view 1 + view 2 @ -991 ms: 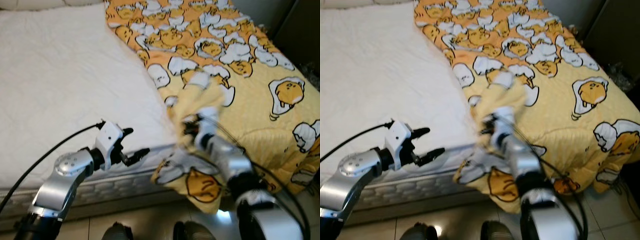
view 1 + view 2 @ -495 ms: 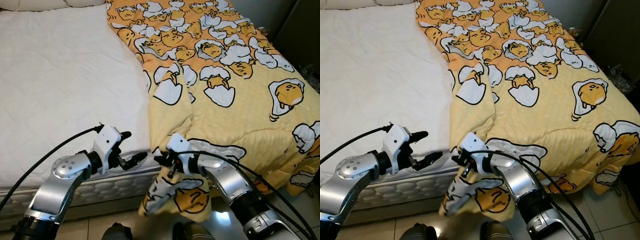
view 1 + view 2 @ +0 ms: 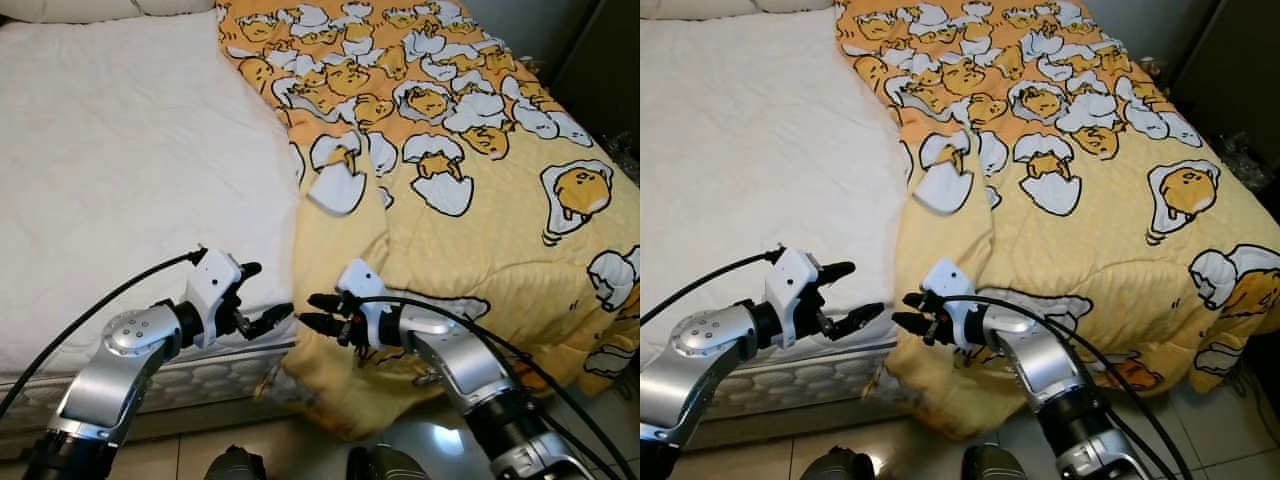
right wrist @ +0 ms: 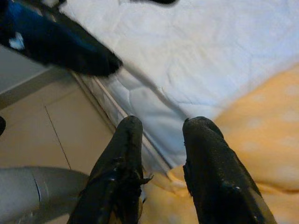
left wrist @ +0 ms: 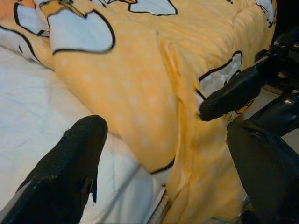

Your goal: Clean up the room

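Grippers face each other at the white quilted mattress [image 3: 130,180] edge, left gripper [image 3: 268,296] and right gripper [image 3: 312,312] parted, empty, beside the yellow egg-print quilt [image 3: 470,200].

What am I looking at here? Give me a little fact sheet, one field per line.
Place: bedside, tiled floor
Bed: white mattress, uncovered on the robot's left half
Quilt: yellow quilt with egg cartoon prints, covering the right half, its corner hanging over the bed's foot
Left gripper: open, at the mattress edge, holding nothing
Right gripper: open, beside the quilt's hanging corner, holding nothing
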Tool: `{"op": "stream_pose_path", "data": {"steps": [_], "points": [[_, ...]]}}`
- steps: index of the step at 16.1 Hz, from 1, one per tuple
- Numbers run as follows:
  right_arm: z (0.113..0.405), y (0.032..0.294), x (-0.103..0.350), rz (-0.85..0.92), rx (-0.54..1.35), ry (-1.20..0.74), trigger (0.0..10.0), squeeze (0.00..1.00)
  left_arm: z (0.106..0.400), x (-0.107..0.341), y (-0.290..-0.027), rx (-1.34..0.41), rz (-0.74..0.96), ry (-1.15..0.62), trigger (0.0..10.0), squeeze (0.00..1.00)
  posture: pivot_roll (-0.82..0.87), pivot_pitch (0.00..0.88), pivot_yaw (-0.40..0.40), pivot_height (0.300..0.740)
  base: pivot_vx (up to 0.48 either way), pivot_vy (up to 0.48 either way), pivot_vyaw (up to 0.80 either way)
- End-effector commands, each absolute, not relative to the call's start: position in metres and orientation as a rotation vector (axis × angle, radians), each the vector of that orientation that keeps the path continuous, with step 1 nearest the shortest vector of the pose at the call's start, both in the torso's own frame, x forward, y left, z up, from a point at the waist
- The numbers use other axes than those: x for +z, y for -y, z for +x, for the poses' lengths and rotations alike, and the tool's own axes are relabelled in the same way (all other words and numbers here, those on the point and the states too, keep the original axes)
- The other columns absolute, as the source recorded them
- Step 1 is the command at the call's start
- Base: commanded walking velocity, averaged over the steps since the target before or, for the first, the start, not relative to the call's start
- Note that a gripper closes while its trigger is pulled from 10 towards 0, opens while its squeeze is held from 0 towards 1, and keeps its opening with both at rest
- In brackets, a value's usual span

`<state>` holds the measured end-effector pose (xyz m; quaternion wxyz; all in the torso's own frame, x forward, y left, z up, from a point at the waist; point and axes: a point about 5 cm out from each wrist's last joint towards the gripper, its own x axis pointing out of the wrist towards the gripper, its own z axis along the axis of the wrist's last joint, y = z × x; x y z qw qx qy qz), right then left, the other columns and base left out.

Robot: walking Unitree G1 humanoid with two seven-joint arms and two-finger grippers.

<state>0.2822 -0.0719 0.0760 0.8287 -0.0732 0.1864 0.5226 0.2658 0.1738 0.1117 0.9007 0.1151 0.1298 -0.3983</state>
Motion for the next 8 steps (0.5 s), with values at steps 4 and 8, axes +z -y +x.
{"op": "stream_pose_path", "data": {"steps": [4, 8], "points": [[0.306, 0.107, 0.097, 0.053, 0.773, -0.376, 10.0, 1.00, 0.272, 0.115, -0.174, -0.830, 0.258, -0.262, 10.0, 0.79, -0.06, 0.058, 0.004, 0.740, 0.000, 0.000, 0.00], [0.321, 0.142, 0.081, 0.108, 0.383, -0.428, 10.0, 1.00, 0.270, 0.114, -0.169, -0.845, 0.259, -0.259, 10.0, 0.78, -0.05, 0.066, 0.007, 0.740, 0.000, 0.000, 0.00]]}}
